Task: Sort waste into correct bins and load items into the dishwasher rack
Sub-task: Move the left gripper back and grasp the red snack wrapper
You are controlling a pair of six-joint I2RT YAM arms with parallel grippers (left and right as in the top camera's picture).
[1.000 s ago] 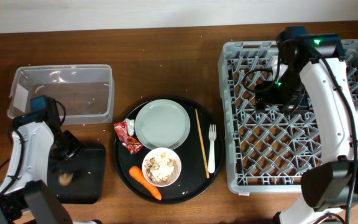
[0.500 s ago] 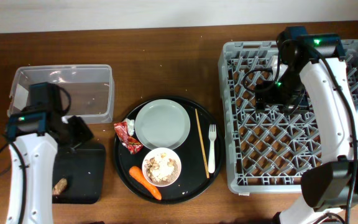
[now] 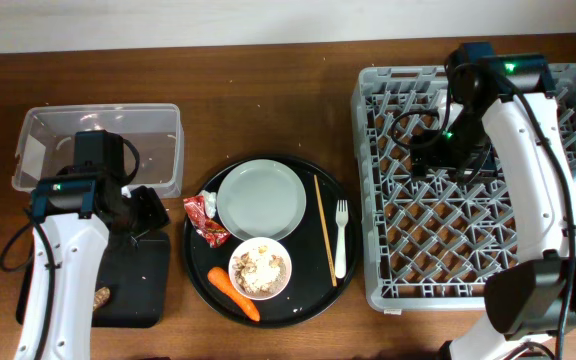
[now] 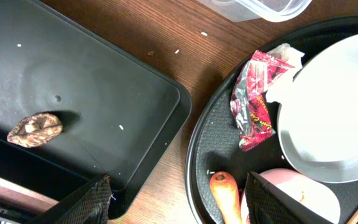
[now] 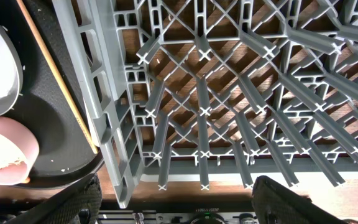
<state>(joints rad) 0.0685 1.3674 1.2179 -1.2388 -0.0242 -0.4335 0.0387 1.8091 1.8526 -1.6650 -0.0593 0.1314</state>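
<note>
My left claw (image 4: 179,202) hangs open with nothing between its fingers, over the corner of the shallow black tray (image 3: 143,285) nearest the round black tray (image 3: 312,296). One brown food scrap (image 4: 35,129) lies in the shallow tray, at about 7 o'clock from that claw in the overhead view. The clear tub (image 3: 98,150) sits at 11 o'clock. On the round tray the pale plate (image 3: 261,198) is at 12 o'clock. The white bowl (image 3: 260,268) with beige scraps is at 6, and the red wrapper (image 3: 204,218) touches the plate's rim at 9. The carrot (image 3: 233,292) is at 7, beside the bowl. The chopstick (image 3: 325,230) and white fork (image 3: 341,238) lie side by side at 3. My right claw (image 5: 179,202) is open too and holds nothing, above the grey rack (image 3: 388,250) towards its 11 o'clock corner.
</note>
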